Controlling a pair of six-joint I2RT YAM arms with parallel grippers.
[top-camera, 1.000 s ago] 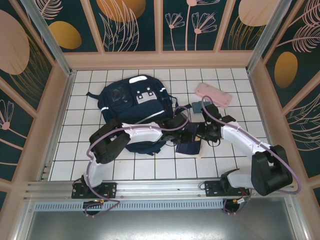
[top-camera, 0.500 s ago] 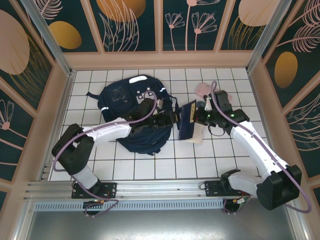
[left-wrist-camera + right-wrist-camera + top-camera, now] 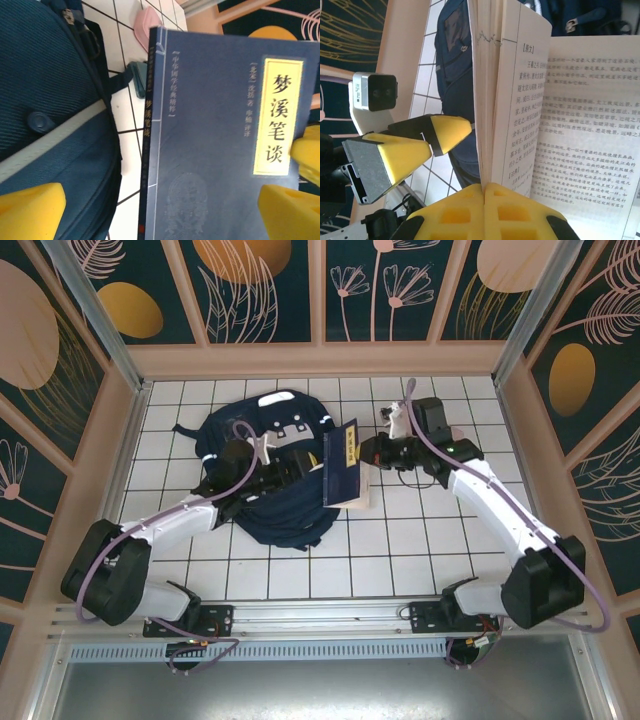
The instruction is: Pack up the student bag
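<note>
Your right jaws are pinching shut on an edge of the book (image 3: pixel 341 462), on the side away from the bag, and are holding it upright on edge. It is standing just beside the right flank of the student bag (image 3: pixel 288 520), which is lying flat on the white tiled table (image 3: pixel 430 540), left of centre. Your left jaws are standing wide open with nothing in them, their yellow fingertips (image 3: pixel 31 210) facing the blue cover, near it but apart from it.

I'm judging that the book is going into the bag next. You're needing a firm pinch, because pages are fanning loose beside the grip and the book is likely to splay or swing if you're moving fast. Try leading with the spine toward the bag's mouth, and using the open left jaws to lift the fabric or steady the cover before the right jaws let go.

Your left arm (image 3: pixel 170 525) is lying across part of the bag in the top view, so I cannot tell whether the zip is open. How many pages are in the pinch is not showing. A pink case (image 3: pixel 147 25) is peeking past the book's corner, mostly cut off, and a small dark teal thing (image 3: pixel 137 80) beside it is too cropped to name
</note>
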